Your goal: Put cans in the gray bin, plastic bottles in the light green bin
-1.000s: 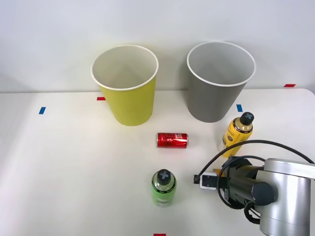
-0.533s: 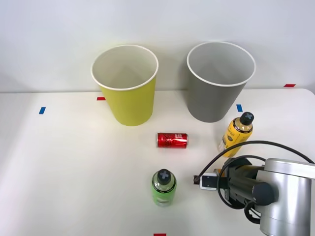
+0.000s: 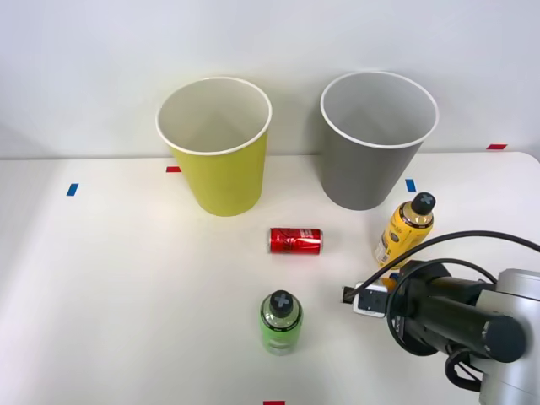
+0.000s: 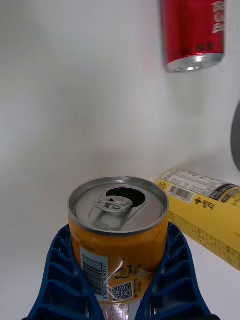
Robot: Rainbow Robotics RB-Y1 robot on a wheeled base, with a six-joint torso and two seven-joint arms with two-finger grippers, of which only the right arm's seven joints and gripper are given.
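My right gripper is shut on the orange can, whose open silver top faces the wrist camera; a blue ribbed finger presses each side. In the front view the right arm covers the gripper and the held can at the lower right. The short red can lies on its side mid-table. The yellow-orange bottle stands just beyond the gripper. The green bottle stands to the arm's left. The gray bin and the light green bin stand at the back.
The white table carries small blue and red tape marks, among them a blue mark at the left and a red mark at the front edge. A black cable loops over the arm.
The right arm has risen a little. The cans, bottles and bins on the table have not moved.
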